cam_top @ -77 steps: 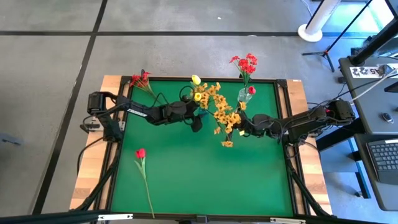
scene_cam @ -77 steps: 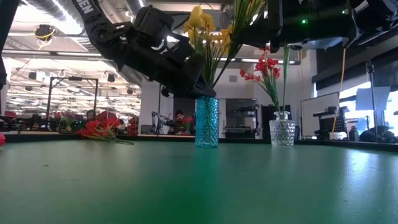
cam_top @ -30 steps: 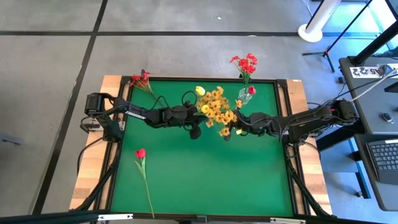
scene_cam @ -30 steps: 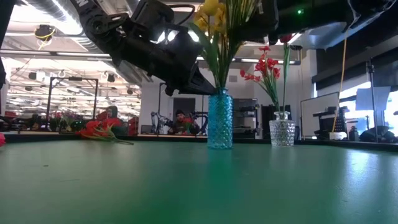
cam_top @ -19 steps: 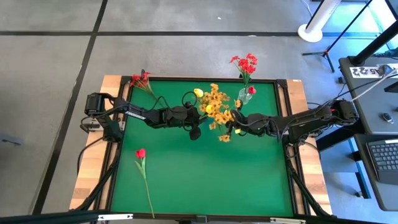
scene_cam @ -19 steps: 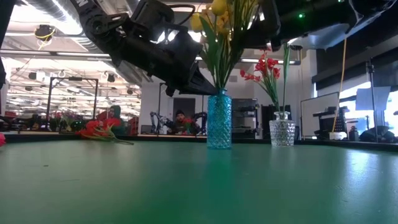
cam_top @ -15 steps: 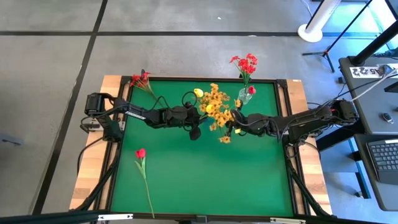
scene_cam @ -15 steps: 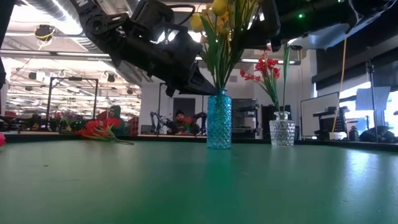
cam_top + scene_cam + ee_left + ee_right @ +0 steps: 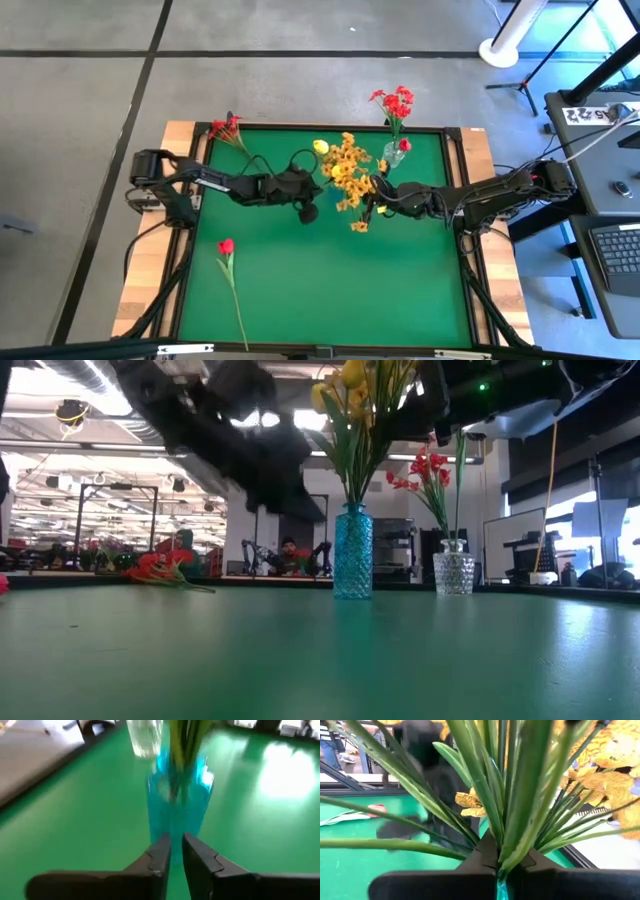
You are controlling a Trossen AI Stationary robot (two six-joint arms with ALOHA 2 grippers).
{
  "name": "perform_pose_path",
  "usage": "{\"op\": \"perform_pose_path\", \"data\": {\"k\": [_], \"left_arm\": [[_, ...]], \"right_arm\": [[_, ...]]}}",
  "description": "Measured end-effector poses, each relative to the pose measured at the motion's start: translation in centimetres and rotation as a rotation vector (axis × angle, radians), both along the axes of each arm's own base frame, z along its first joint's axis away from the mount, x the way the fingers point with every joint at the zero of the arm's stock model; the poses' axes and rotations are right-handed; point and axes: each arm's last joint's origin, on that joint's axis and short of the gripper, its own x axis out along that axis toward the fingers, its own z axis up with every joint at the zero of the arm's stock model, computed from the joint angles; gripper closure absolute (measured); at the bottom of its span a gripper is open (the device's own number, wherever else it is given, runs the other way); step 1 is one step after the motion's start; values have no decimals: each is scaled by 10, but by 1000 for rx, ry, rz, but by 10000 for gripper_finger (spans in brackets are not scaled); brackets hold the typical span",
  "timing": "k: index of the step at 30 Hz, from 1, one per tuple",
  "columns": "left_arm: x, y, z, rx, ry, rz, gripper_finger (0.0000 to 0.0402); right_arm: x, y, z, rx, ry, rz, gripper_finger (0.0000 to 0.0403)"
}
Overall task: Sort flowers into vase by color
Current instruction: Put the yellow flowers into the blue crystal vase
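The left pincer (image 9: 172, 855), fingers nearly together and holding nothing, has just backed away from the blue vase (image 9: 352, 551), which stood under it half a second ago; the vase no longer needs steadying. The right pincer (image 9: 497, 865) stays clamped on the yellow stems (image 9: 520, 820) directly above the vase mouth, so insertion of the yellow cluster (image 9: 350, 175) appears nearly complete, release pending. The clear vase (image 9: 453, 572) holds red flowers (image 9: 430, 465). Still unsorted: a red tulip (image 9: 227, 246) on the worktop (image 9: 330, 290) front left, and a red cluster (image 9: 226, 128) at the far-left corner.
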Motion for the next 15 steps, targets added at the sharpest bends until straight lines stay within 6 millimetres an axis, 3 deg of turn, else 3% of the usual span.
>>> {"op": "perform_pose_path", "data": {"k": [9, 15], "left_arm": [[-13, -8, 30, 69, -14, 60, 285], [-18, -5, 45, 129, -52, 86, 271]], "right_arm": [[0, 1, 0, 27, -6, 20, 400], [0, 1, -1, 48, -7, 21, 400]]}}
